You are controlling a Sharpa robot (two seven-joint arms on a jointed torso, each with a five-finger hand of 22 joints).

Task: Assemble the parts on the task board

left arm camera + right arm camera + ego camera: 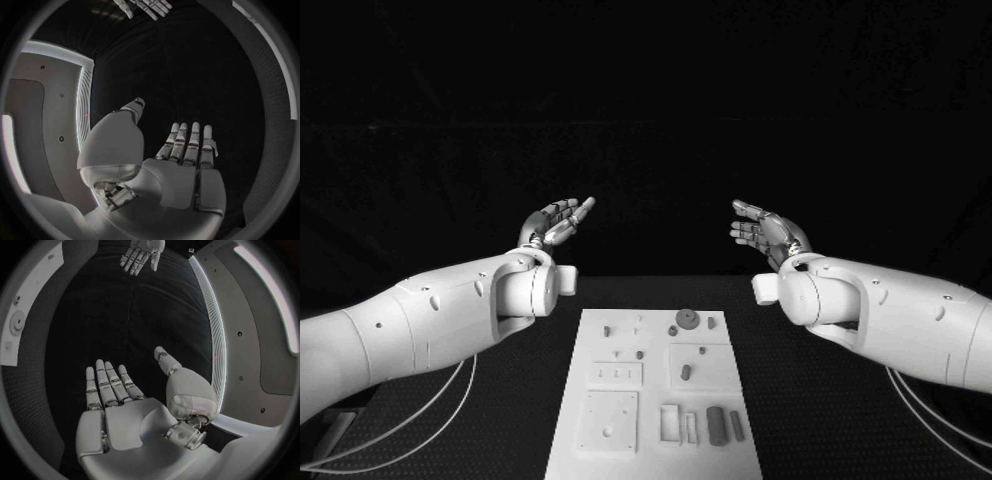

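The white task board (658,462) lies in the middle of the black table, near me. Small grey parts rest on it: a round disc (688,319), a short peg (687,373) and a longer cylinder (717,423) near the front. My left hand (555,223) is raised above the table's far side, left of the board, fingers straight and apart, holding nothing. My right hand (767,231) mirrors it on the right, palm facing inward and empty. The left hand (169,165) and right hand (134,407) both show flat open palms in their wrist views.
Thin cables (437,415) hang from my left arm over the table left of the board, and others (927,410) trail on the right. Recessed white blocks (609,420) occupy the board's front left.
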